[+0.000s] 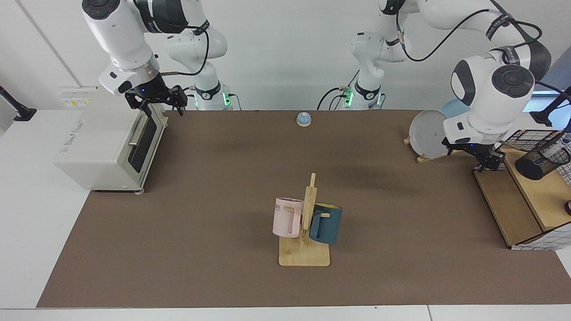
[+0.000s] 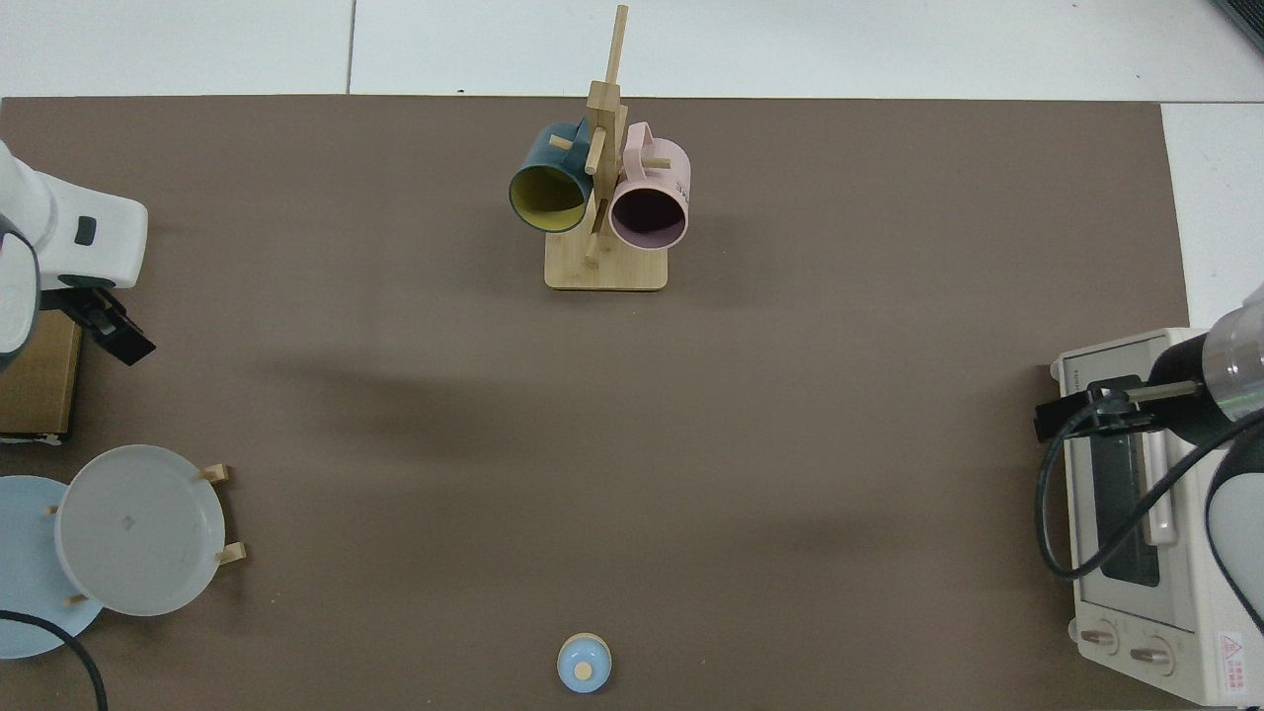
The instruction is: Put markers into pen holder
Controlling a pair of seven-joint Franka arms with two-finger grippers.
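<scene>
The brown mat (image 1: 223, 200) stretches under everything, and on its far edge the white toaster oven (image 1: 107, 147) sits right beneath the right gripper (image 1: 155, 104), which hangs over the oven's upper front corner near the door handle; its jaws are wide open. Across the table, the wire-grid rack with wooden shelves (image 1: 513, 200) stands just beyond the left gripper (image 1: 488, 161), whose tips hover at the rack's near corner; its jaw state cannot be told from either view, and nothing shows in its grasp. Behind that gripper, partly hidden by the arm's wrist, the plate stand holds a grey plate (image 1: 424, 133). Well away from both grippers, mid-mat, the wooden mug tree (image 1: 305, 240) carries a pink mug (image 1: 286, 217) and a teal mug (image 1: 326, 223). The pen holder (image 1: 542, 159) lies tilted on the rack's upper shelf, just past the left gripper, and a white-and-blue tip of the marker (image 1: 565, 142) seems to show at its mouth. A small blue bell (image 1: 304, 119) sits at the far edge.
</scene>
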